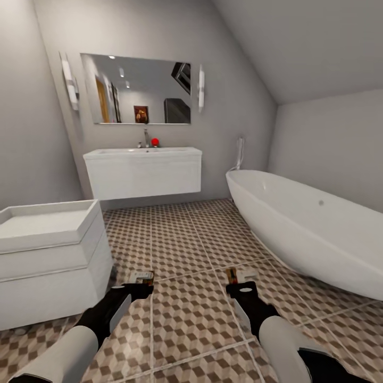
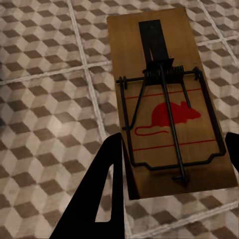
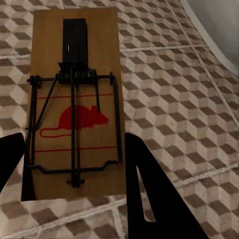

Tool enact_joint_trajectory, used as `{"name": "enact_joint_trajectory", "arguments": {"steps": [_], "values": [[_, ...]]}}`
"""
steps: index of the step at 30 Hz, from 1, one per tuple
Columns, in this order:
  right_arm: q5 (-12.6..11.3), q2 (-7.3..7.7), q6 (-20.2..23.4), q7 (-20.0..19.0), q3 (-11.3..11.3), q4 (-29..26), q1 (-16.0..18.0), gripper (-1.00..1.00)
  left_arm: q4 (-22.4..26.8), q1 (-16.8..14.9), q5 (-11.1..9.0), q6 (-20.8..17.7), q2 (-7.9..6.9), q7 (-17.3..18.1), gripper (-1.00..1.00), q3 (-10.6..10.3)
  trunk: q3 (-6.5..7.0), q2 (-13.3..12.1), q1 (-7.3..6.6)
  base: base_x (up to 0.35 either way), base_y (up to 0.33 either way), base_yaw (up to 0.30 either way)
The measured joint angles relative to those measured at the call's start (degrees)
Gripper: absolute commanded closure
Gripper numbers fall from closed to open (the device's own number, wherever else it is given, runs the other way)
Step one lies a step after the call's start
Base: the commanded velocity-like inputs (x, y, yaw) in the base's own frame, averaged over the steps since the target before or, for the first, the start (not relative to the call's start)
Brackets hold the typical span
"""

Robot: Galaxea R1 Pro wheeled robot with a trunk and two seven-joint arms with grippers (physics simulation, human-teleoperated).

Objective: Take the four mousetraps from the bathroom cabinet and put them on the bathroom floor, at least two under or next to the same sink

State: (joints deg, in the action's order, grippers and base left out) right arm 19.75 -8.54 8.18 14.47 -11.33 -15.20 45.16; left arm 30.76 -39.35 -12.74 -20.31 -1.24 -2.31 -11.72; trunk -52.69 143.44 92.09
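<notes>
I hold two mousetraps, tan boards with black wire and a red mouse print. My left gripper [image 1: 139,286] is shut on one mousetrap [image 1: 142,276], and in the left wrist view that mousetrap [image 2: 169,99] sits between the black fingers [image 2: 102,194] of the left gripper [image 2: 172,164]. My right gripper [image 1: 239,287] is shut on the other mousetrap [image 1: 242,275], which the right wrist view shows as a mousetrap [image 3: 74,99] in the right gripper [image 3: 74,169]. Both hang over the cube-patterned bathroom floor [image 1: 186,239]. The bathroom sink [image 1: 143,154] stands at the far wall. The cabinet is out of view.
A white bathtub [image 1: 308,229] runs along the right side. A white square drawer block [image 1: 48,255] stands close at my left. A mirror [image 1: 138,90] hangs over the sink, with a chrome tap [image 1: 146,138] and a red object [image 1: 155,142] on it.
</notes>
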Motion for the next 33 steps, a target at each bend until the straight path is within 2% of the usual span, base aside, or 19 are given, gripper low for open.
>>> {"name": "enact_joint_trajectory", "arguments": {"steps": [33], "values": [[-0.03,-0.03,0.00,0.67,-0.43,-0.17,0.00,1.00,0.06,-0.05,-0.01,0.17,0.18,0.00,1.00,0.00,0.00,0.00,0.00,0.323,0.000,0.004]]}}
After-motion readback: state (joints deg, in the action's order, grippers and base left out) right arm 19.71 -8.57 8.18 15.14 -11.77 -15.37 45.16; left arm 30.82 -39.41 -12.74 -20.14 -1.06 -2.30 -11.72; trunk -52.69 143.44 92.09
